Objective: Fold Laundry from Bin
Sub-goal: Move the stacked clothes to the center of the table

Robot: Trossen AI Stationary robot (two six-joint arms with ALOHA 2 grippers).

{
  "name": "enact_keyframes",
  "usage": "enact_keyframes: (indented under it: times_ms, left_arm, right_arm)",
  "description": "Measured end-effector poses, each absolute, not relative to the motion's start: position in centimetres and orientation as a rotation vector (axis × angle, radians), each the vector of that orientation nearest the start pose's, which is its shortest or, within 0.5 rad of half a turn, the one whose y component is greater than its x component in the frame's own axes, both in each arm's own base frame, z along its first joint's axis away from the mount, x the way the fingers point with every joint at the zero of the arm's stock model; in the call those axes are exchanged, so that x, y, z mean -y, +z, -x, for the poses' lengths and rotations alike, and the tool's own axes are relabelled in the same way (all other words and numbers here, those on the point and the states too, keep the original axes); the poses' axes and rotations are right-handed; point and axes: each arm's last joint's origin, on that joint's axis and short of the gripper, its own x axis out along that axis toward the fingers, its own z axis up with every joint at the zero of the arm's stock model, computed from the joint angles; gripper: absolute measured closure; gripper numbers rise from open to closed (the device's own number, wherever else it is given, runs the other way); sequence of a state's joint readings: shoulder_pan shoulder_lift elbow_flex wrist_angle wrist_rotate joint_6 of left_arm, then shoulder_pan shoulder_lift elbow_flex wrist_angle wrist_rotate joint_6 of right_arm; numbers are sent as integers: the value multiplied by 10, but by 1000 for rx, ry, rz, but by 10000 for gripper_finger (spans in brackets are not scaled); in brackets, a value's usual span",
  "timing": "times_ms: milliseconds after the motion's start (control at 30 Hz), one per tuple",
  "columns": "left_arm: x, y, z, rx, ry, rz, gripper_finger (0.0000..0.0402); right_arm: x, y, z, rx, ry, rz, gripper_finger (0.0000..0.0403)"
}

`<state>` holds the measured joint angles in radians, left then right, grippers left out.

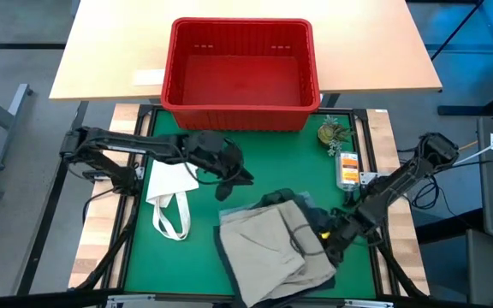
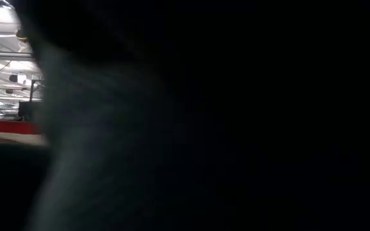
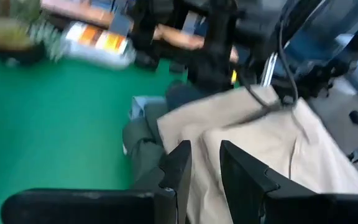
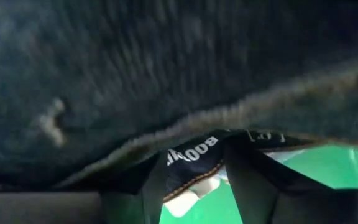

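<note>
Right claw of mine [image 1: 330, 244] sits low at about four o'clock on the green mat [image 1: 255, 171], pushed in at the right edge of the laundry pile [image 1: 276, 248]. Through my right wrist camera, dark denim [image 4: 166, 74] fills nearly everything, its seamed edge draped over my two fingers [image 4: 247, 180], with a printed label [image 4: 194, 149] showing between them; the jaws stand partly apart with cloth across them, and I cannot tell whether they truly grip it.

That pile lies toward six o'clock, a khaki-beige garment [image 1: 268, 239] uppermost, its long axis running from about eleven o'clock down to five, with darker cloth [image 1: 285, 201] peeking out at its upper edge.

Left claw [image 1: 234, 181] hovers near the mat's middle, just off the pile's upper left corner, its fingers [image 3: 179, 168] a narrow gap apart and holding nothing, aimed toward the khaki piece [image 3: 260, 149].

At nine o'clock lies a small white tote bag [image 1: 171, 192], its loop handles trailing toward six.

Farthest, at twelve o'clock, the red bin [image 1: 240, 107] stands square to the table, long axis left to right.
</note>
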<state>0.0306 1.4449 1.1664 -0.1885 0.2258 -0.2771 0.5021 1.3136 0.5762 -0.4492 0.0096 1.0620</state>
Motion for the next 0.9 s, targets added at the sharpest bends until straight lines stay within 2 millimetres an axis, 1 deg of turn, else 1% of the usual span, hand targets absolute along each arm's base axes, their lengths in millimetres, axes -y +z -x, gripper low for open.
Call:
enact_keyframes:
  times_ms: [133,267,467,633,767,900]
  left_arm:
    - [1,318,-299,-605,-89,327,321]
    - [11,320,-280,-707,-84,316,321]
    - [31,317,-271,-785,-145,290,321]
    - [55,314,-263,-860,-229,274,321]
    - [78,316,-254,-877,-283,309,322]
    - [100,317,-246,-908,-318,359,322]
  right_arm:
    - [-82,149,-196,-1188,-237,-596,244]
    - [-61,150,-206,-1133,-278,-572,244]
    - [-26,153,-220,-1026,-302,-525,244]
    - [-1,158,-230,-925,-307,-491,244]
    - [15,161,-233,-882,-293,-489,244]
    - [26,164,-235,-846,-291,-489,244]
